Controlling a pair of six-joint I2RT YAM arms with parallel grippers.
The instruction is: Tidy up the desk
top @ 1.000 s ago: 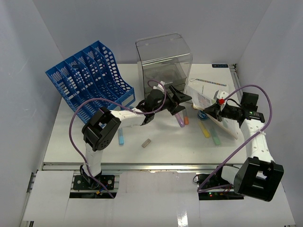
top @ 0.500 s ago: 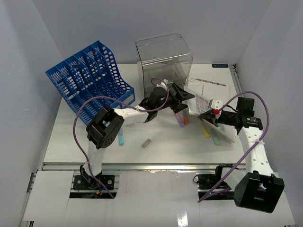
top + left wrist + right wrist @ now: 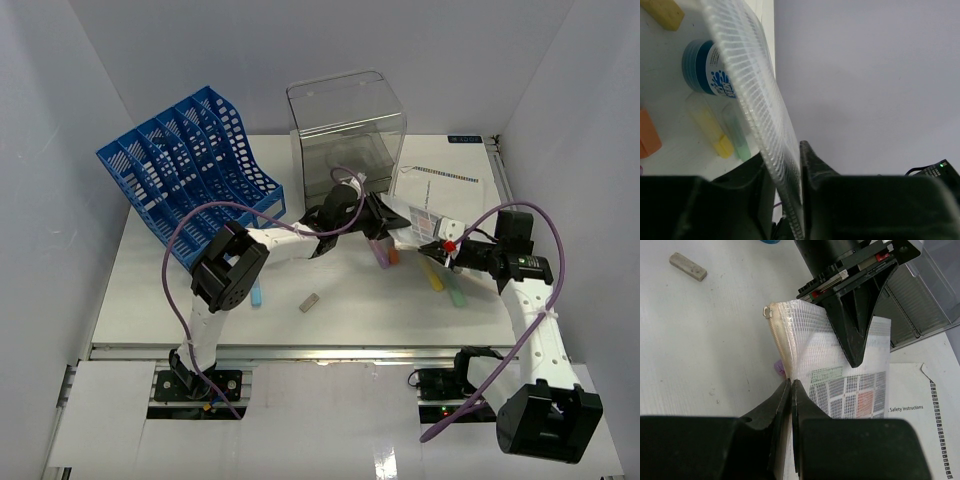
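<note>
Tabletop [image 3: 350,320] lay flat under both arms, w/ pale walls on three sides and a metal rail along its near edge. Both arms met over the centre-right, w/ a clear mesh pouch [image 3: 425,222] held off the surface btwn them. Left pincer [image 3: 785,160] was closing on one edge of the pouch, which ran up thru its fingers at a slant. Right pincer [image 3: 791,385] was clenched on the pouch's other edge, just below the zip-pull corner, w/ the left pincer's dark tip opposite. At back left stood a blue file rack [image 3: 190,160]; a clear drawer box [image 3: 345,125] sat at back centre, and a printed sheet [image 3: 445,185] lay to the right of the box. Under the pouch lay markers: purple [image 3: 380,252] and orange [image 3: 393,255] side by side, yellow [image 3: 433,277] and green [image 3: 455,293] nearer the right arm. A small grey eraser [image 3: 309,302] lay apart, toward the front. The left wrist view showed a blue round tub [image 3: 705,67] by the markers.
</note>
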